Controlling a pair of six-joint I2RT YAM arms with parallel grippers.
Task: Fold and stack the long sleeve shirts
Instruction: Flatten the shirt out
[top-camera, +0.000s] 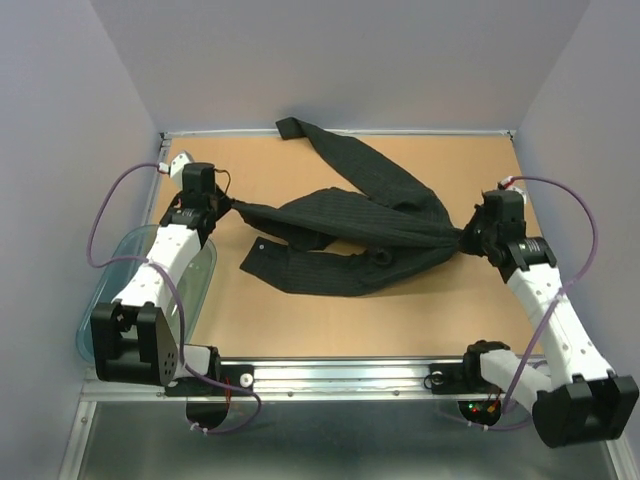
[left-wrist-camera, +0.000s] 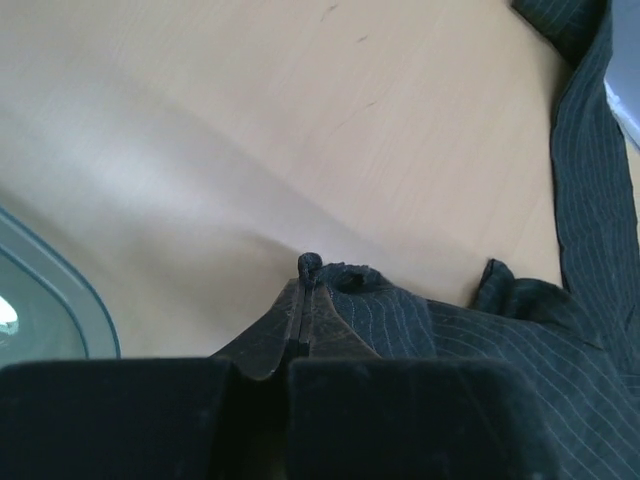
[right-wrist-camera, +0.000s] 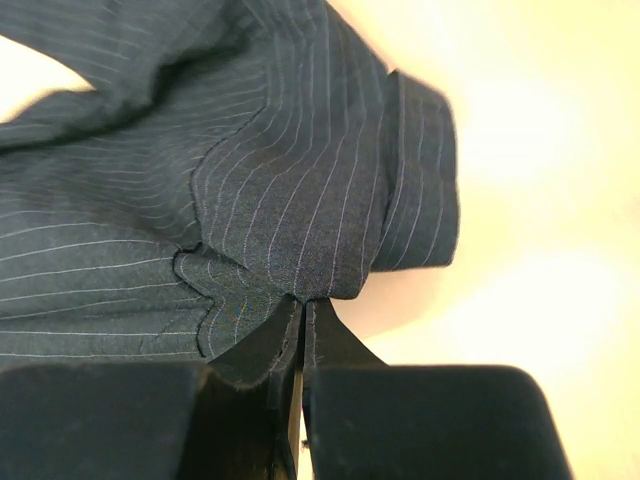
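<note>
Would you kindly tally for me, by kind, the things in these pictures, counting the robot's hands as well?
Black pinstriped shirt: 1
Translucent plastic tub: 1
Robot hands: 2 (left hand, right hand, each shut on the shirt)
Total: 4

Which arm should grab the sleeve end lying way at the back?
Probably the left. The sleeve end lies nearer the left gripper than the right gripper. Both are shut on the shirt, so it must let go first.
</note>
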